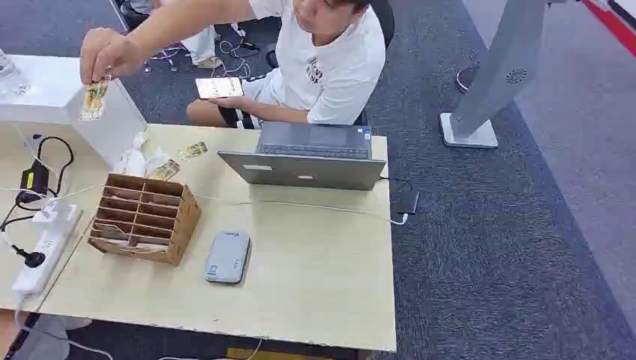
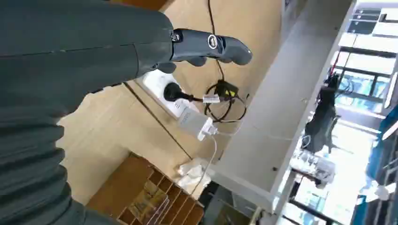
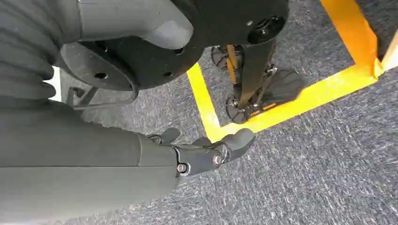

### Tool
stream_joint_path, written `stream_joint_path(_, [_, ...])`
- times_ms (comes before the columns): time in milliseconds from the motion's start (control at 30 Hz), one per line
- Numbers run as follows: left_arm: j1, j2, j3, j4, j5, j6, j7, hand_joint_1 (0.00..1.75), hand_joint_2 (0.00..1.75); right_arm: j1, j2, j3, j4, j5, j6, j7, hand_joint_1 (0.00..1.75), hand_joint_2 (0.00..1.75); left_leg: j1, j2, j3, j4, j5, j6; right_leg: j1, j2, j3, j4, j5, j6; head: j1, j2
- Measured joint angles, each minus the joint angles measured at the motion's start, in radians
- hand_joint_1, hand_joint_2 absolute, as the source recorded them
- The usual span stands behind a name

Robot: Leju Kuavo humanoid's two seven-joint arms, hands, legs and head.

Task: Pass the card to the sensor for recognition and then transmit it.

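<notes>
**Card is in the person's hand, not the robot's: handover risk**

Your left hand (image 2: pixel 206 47) sits above the table edge near the power strip (image 2: pixel 164 91); fingers loosely extended, holding nothing. Your right hand (image 3: pixel 206 150) hangs low over the grey carpet by the yellow floor tape (image 3: pixel 281 105), fingers half curled, nothing in them as far as I can tell; the angle is poor.

The card (image 1: pixel 94 100) is pinched by the person's hand (image 1: pixel 109 52), dangling against the white box (image 1: pixel 112 124) at the table's far left, well apart from both your hands.

Risks:
- Reaching left, the arm can snag the black cables (image 1: pixel 45 161) or charger (image 2: pixel 195 124) beside the strip.
- The card is thin and hangs vertically; a late or shallow pinch drops it.
- The wooden slot rack (image 1: pixel 142 217) stands between you and the card; a low approach clips it.
- The sensor (image 1: pixel 228 257) lies flat near the rack, so a sweep can nudge it.

Counts: one held card, two loose cards (image 1: pixel 180 160) on the table, one rack, one sensor, one laptop (image 1: pixel 307 156), one phone (image 1: pixel 219 88).
</notes>
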Motion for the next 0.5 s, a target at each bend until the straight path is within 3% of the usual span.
stream_joint_path(500, [-0.109,0.105,-0.356,0.005,-0.394,0.21,0.022,0.0,1.75,-0.011,0.003,0.081,0.0,0.036,0.0,0.052,0.0,1.75,0.0,0.0,-0.001,0.0,0.003,0.0,0.0,0.001,0.0,0.0,0.003,-0.001,0.0,0.0])
